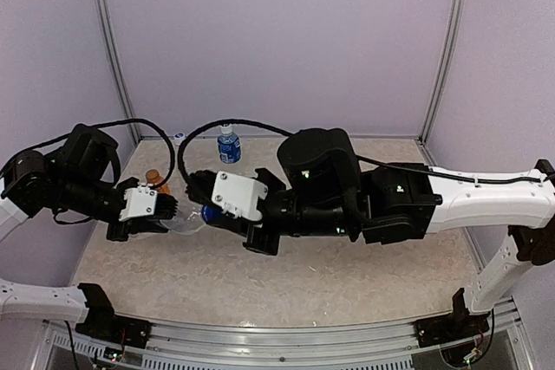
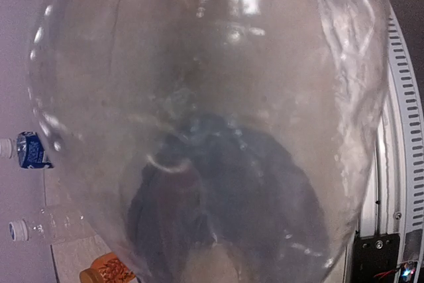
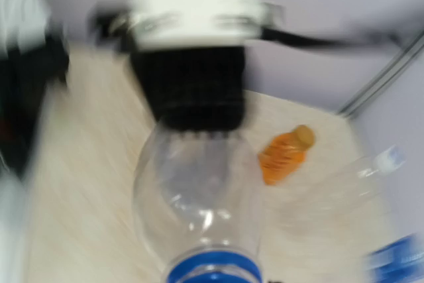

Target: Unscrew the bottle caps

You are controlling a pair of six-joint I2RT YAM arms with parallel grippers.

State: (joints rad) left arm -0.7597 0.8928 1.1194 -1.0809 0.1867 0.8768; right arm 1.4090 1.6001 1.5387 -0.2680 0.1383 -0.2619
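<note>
A clear plastic bottle [image 1: 187, 223] is held on its side above the table, between my two grippers. My left gripper [image 1: 172, 212] is shut on its base end; the bottle's wall [image 2: 212, 97] fills the left wrist view and hides the fingers. In the right wrist view the left arm's black fingers [image 3: 199, 101] clamp the bottle [image 3: 199, 190]. Its blue cap [image 3: 213, 272] lies at the bottom edge of that view, at my own jaws. From above, my right gripper [image 1: 211, 211] is shut on that blue cap [image 1: 206, 212]. The right wrist view is blurred.
A short orange bottle [image 1: 156, 181] stands on the table behind the left gripper. A blue-labelled bottle [image 1: 228, 145] stands upright at the back. Another clear bottle [image 2: 46, 225] and the blue-labelled one [image 2: 26, 150] stand near the wall. Black cables arch over the back.
</note>
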